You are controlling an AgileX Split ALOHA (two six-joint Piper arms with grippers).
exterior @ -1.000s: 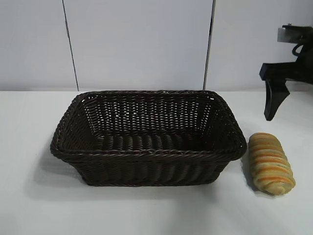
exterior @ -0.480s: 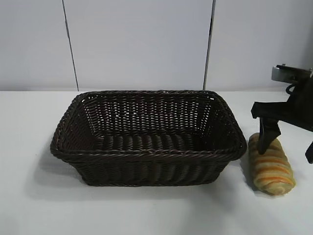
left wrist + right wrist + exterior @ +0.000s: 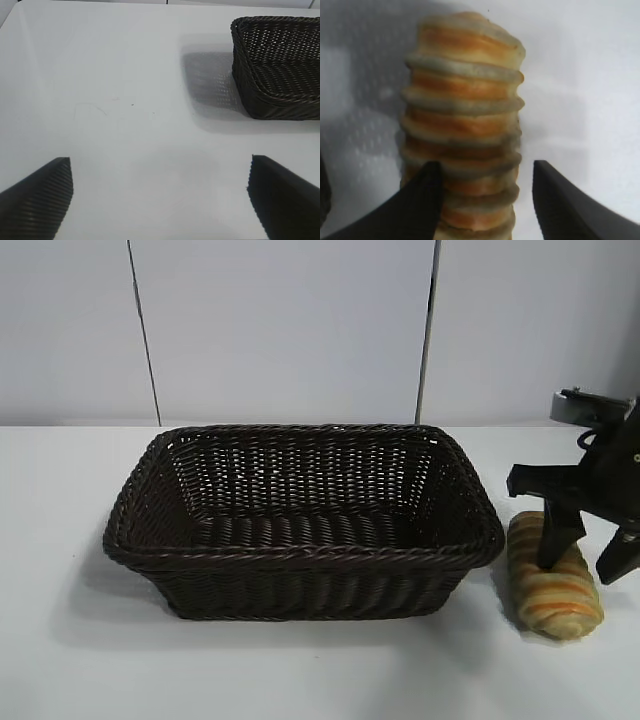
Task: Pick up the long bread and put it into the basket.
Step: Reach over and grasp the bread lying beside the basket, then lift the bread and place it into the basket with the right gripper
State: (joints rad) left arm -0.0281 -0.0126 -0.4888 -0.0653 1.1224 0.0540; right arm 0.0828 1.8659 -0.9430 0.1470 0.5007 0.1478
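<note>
The long bread (image 3: 556, 590), golden-tan with orange-brown ridges, lies on the white table just right of the dark-brown wicker basket (image 3: 300, 553). My right gripper (image 3: 578, 572) has come down over the bread's far half and straddles it. In the right wrist view the long bread (image 3: 465, 100) runs between the fingers of the right gripper (image 3: 486, 167): one finger lies against its side, and a narrow strip of table shows between the bread and the other. My left gripper (image 3: 159, 162) hangs wide open over bare table, with a corner of the basket (image 3: 260, 95) ahead of it.
The basket has nothing in it. White table (image 3: 300, 670) runs along the front and to the basket's left. A white panelled wall (image 3: 280, 330) stands behind.
The right gripper has dropped from above the table's back right down onto the bread, and its fingers have narrowed around it. The bread, the basket and the left gripper have not moved.
</note>
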